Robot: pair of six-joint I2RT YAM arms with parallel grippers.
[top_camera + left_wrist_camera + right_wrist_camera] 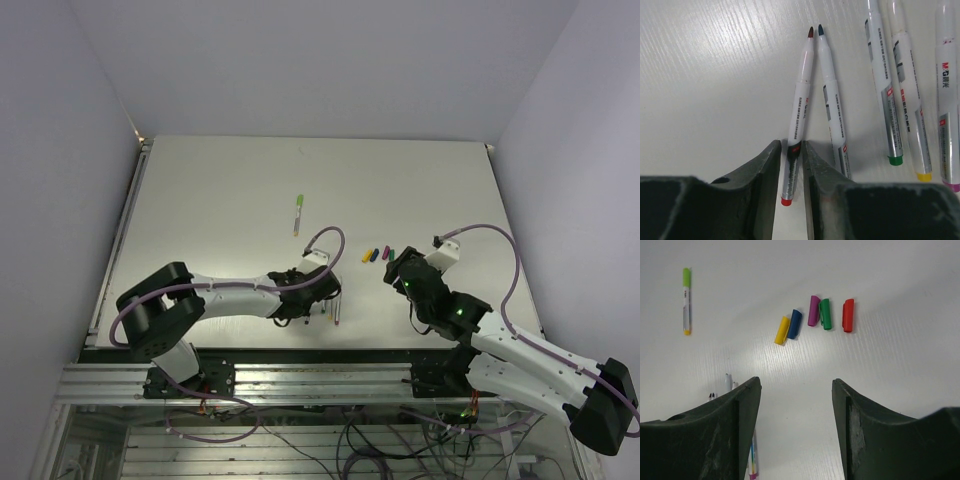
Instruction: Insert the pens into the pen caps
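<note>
The left hand [791, 143] is low over the surface [220, 200], close to the middle of its near edge. Its two fingers [762, 170] stand open on either side of the red-ended pen [799, 107], just above the red end. That pen is lying on the surface. A second pen [830, 100] lies just beside it, and the two meet near their dark tips in a narrow V. Three more pens lie to the right, roughly parallel: a green-ended pen [884, 95], a yellow-ended pen [910, 110] and a purple-ended pen [947, 100].

The right hand [796, 382] hangs with its jaws wide apart and nothing between them, right of centre on the surface. Beyond its fingers lie the caps: the yellow cap [782, 330] touching the blue cap [794, 324], the purple cap [814, 310] against the green cap [825, 314], and the red cap [848, 315] just apart. A capped marker [298, 214] with a green cap lies alone near the surface's middle.
</note>
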